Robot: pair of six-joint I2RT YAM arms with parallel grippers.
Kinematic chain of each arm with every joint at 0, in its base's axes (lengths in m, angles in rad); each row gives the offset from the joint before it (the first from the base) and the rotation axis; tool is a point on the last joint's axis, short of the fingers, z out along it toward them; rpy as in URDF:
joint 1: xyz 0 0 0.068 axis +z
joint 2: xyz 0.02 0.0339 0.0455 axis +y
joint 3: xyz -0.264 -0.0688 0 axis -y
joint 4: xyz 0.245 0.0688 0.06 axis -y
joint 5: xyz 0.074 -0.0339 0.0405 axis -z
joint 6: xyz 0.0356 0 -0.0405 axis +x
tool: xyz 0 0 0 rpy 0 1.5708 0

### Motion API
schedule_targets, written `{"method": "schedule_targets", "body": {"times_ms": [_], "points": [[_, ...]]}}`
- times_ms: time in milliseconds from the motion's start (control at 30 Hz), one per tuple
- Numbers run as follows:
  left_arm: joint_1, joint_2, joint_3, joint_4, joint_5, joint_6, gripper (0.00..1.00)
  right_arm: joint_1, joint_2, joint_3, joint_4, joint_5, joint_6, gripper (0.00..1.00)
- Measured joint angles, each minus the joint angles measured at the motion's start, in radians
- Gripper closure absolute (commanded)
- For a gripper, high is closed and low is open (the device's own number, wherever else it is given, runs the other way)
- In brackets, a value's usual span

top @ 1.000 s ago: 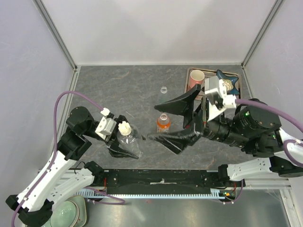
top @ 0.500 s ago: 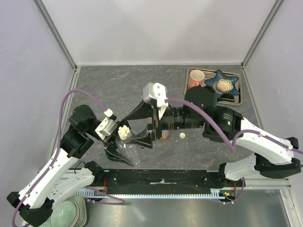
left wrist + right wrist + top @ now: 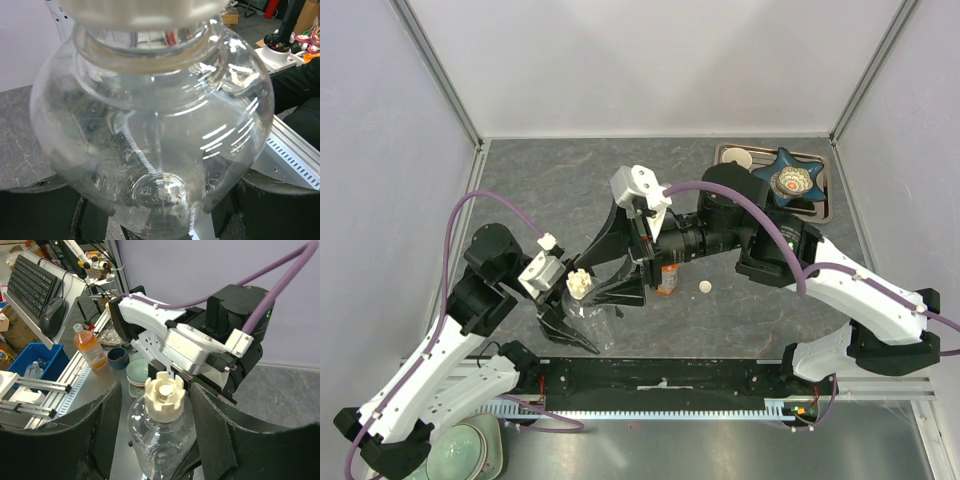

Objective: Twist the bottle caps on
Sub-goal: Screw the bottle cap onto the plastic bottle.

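Note:
My left gripper (image 3: 572, 325) is shut on the lower body of a clear bottle (image 3: 588, 315), holding it upright. The bottle (image 3: 150, 125) fills the left wrist view, with dark fingers (image 3: 107, 210) pressed to its sides. A white notched cap (image 3: 580, 282) sits on its neck. My right gripper (image 3: 586, 280) reaches in from the right and is open. In the right wrist view its fingers (image 3: 102, 430) flank the cap (image 3: 166, 392) with a gap on each side. An orange-drink bottle (image 3: 666, 283) stands partly hidden under the right arm. A small white cap (image 3: 704, 287) lies on the table.
A metal tray (image 3: 820, 210) at the back right holds a pink mug (image 3: 736, 158) and a blue star-shaped dish (image 3: 793, 178). The right arm stretches across the table's middle. White walls and frame posts close in the back and sides.
My right arm has swung left across the table to the held bottle's cap, and its jaws have narrowed. The loose white cap has come into view. The left gripper shifted only slightly.

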Motion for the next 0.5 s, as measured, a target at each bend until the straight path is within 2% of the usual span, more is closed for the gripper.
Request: {"method": "schedule_targets", "body": {"times_ms": [167,267,500], "points": [[0.0,-0.008,0.0,0.0,0.0,0.0,0.94,-0.026,0.03,0.0,-0.001,-0.031,0.017,0.39],[0.0,-0.012,0.0,-0.001,0.0,0.0,0.94,-0.032,0.037,0.0,0.0,-0.044,0.026,0.48],[0.0,-0.019,-0.003,-0.001,-0.002,0.0,0.94,-0.032,0.037,0.0,0.002,-0.067,0.036,0.86]]}}
